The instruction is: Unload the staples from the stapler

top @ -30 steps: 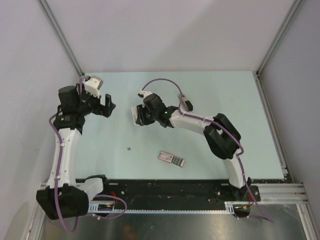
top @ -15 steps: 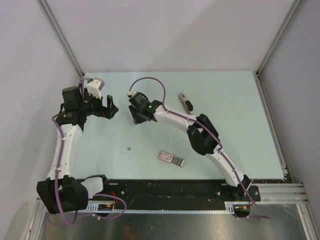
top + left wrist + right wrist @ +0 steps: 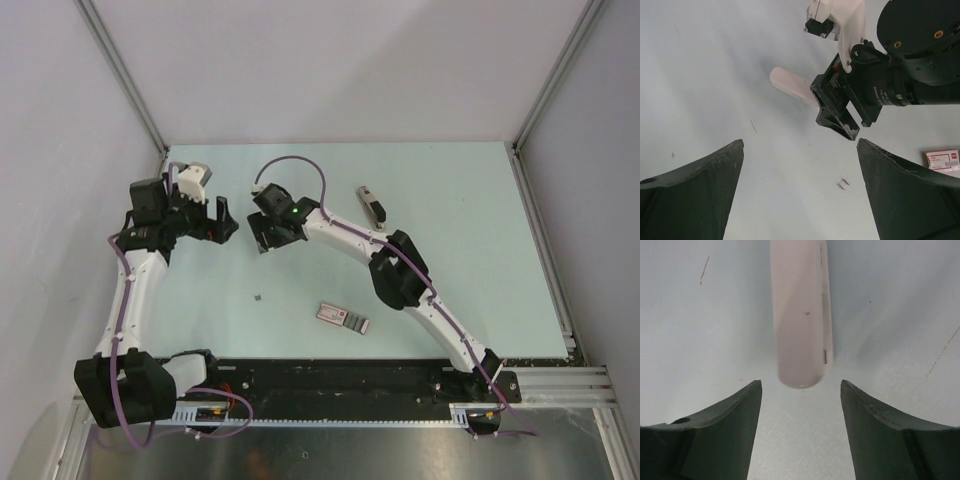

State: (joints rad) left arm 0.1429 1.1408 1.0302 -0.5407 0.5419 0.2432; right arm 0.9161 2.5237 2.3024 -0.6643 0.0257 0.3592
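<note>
The right tool [image 3: 800,388] hangs open at the tip of a pale rounded plastic stapler [image 3: 799,315] on the light-blue counter [image 3: 700,315]; the left tool [image 3: 800,145], also wide open, faces it.

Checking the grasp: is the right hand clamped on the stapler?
No, the fingers of the right hand stand apart, the stapler lying untouched between them.

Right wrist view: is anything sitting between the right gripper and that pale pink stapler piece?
Nothing visible does. The right gripper is open, and the rounded end of the pale pink stapler piece lies right at the gap between its fingertips, with only table showing on either side.
</note>
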